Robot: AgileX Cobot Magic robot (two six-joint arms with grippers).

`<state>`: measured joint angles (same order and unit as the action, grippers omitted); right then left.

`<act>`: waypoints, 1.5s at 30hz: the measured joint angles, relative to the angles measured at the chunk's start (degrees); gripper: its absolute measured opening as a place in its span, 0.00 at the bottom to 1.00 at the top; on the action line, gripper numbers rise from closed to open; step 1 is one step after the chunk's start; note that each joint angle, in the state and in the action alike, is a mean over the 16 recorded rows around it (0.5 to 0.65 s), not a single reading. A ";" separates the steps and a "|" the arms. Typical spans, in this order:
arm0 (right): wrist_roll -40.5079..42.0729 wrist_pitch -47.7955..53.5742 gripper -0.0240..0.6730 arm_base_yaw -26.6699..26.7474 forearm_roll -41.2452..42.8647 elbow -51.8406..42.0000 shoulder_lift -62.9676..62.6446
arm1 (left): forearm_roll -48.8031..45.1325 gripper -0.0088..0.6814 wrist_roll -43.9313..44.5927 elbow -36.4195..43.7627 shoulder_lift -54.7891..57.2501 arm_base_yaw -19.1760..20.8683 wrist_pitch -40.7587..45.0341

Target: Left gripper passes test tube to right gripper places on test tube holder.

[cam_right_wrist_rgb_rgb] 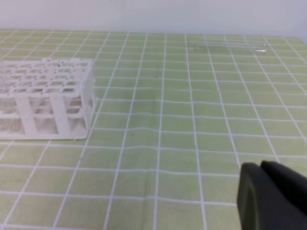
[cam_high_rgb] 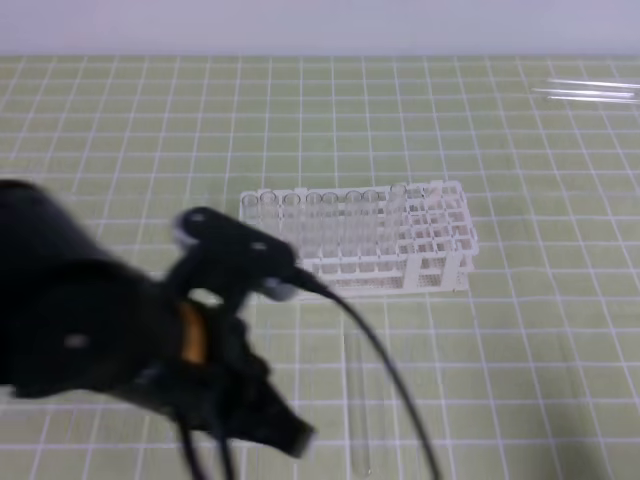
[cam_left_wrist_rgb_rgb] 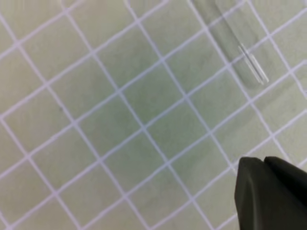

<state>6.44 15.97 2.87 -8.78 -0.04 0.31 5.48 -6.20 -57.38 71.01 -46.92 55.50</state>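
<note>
Clear test tube (cam_left_wrist_rgb_rgb: 242,50) flat on mat, apart from left pincer (cam_left_wrist_rgb_rgb: 261,165).

One rack (cam_high_rgb: 400,240) holding a row of tubes, too blurred to count. One loose tube (cam_high_rgb: 360,420) just beside the left claw (cam_high_rgb: 295,435). Two tubes (cam_high_rgb: 590,93) well apart.

Test tube (cam_high_rgb: 360,420) on mat before holder (cam_high_rgb: 440,262) (apart)

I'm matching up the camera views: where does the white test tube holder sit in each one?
Exterior high: the test tube holder stands near the centre of the picture.
Left wrist: not in it.
Right wrist: at the left edge, cut off by the frame.
Shared landmark: the green gridded mat, seen in all three.
</note>
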 joint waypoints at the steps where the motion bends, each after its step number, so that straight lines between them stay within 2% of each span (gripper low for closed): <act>1: 0.00 0.00 0.01 0.00 0.00 0.00 0.00 | -0.97 0.01 -1.28 -0.88 1.63 -1.79 -0.76; 4: 0.00 0.00 0.01 0.00 0.00 0.00 0.00 | -3.05 0.01 -4.45 -3.62 6.69 -6.39 -2.72; 7: 0.00 0.00 0.01 0.00 0.00 0.00 0.00 | -3.52 0.01 -7.62 -6.20 11.43 -8.98 -4.30; 15: 0.00 0.00 0.01 0.00 0.00 0.00 0.00 | -0.86 0.03 -13.37 -11.44 22.26 -10.50 -3.91; 19: 0.00 0.00 0.01 0.00 0.00 0.00 0.00 | -0.30 0.10 -17.23 -13.63 26.32 -10.52 -1.61; 30: 0.00 0.00 0.01 0.00 0.00 0.00 0.00 | 0.20 0.49 -26.64 -16.60 31.09 -10.49 2.42; 35: 0.00 0.00 0.01 0.00 0.00 0.00 0.00 | 0.01 0.60 -29.93 -16.73 32.77 -10.49 2.20; 45: 0.00 0.00 0.01 0.00 0.00 0.00 0.00 | -1.09 0.63 -31.87 -16.77 36.95 -10.47 1.26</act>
<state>6.44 15.97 2.87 -8.78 -0.04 0.31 4.39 -38.08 -74.15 107.96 -57.39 56.76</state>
